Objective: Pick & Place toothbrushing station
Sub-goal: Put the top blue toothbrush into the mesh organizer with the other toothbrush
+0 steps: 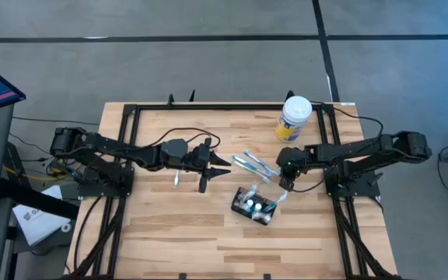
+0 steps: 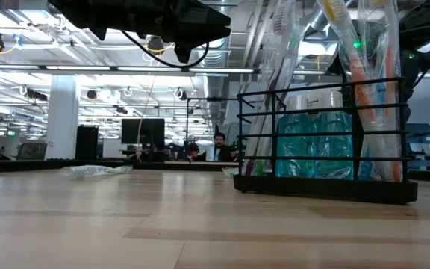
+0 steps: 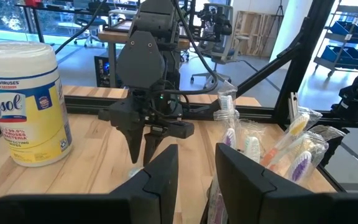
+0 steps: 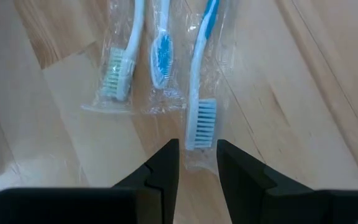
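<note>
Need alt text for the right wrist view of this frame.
Three plastic-wrapped toothbrushes lie side by side on the wooden table, heads toward the camera. The right claw hovers above them, its two dark fingers slightly apart and holding nothing.

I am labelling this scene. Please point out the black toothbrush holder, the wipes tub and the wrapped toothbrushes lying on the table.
black toothbrush holder [image 1: 253, 206], high view, its top.
wipes tub [image 1: 295, 117], high view, its lid.
wrapped toothbrushes [image 4: 160, 53], right wrist view, the middle brush's head.

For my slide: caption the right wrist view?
Right tool hovers over three wrapped toothbrushes on the wooden table.
</note>
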Motion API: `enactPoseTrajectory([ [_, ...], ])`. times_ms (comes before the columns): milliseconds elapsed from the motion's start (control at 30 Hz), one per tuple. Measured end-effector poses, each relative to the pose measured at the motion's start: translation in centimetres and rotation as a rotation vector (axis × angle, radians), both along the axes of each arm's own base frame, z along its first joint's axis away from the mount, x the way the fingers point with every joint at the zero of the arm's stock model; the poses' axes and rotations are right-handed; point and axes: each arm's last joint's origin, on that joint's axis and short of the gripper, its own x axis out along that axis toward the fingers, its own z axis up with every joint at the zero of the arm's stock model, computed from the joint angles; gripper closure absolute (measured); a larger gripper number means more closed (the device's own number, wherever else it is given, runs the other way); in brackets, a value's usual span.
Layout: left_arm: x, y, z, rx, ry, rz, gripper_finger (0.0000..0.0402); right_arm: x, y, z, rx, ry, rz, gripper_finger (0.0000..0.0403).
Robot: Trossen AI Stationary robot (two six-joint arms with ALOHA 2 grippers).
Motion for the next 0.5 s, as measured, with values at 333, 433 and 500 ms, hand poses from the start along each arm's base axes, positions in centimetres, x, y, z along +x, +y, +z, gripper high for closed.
enactPoseTrajectory([
  [333,0.0,0.0,0.0,0.0,0.0,0.0,0.0302,-0.15,0.03,-0.06,0.005,0.016,0.001,0.0303],
  [433,0.0,0.0,0.0,0.0,0.0,0.0,0.0302,-0.27,0.04,-0.16,0.008,0.033,-0.003,0.0304],
  [500,0.0,0.0,0.0,0.0,0.0,0.0,0.0302,-0.34,0.05,-0.18,0.012,0.04,-0.009,0.0309],
])
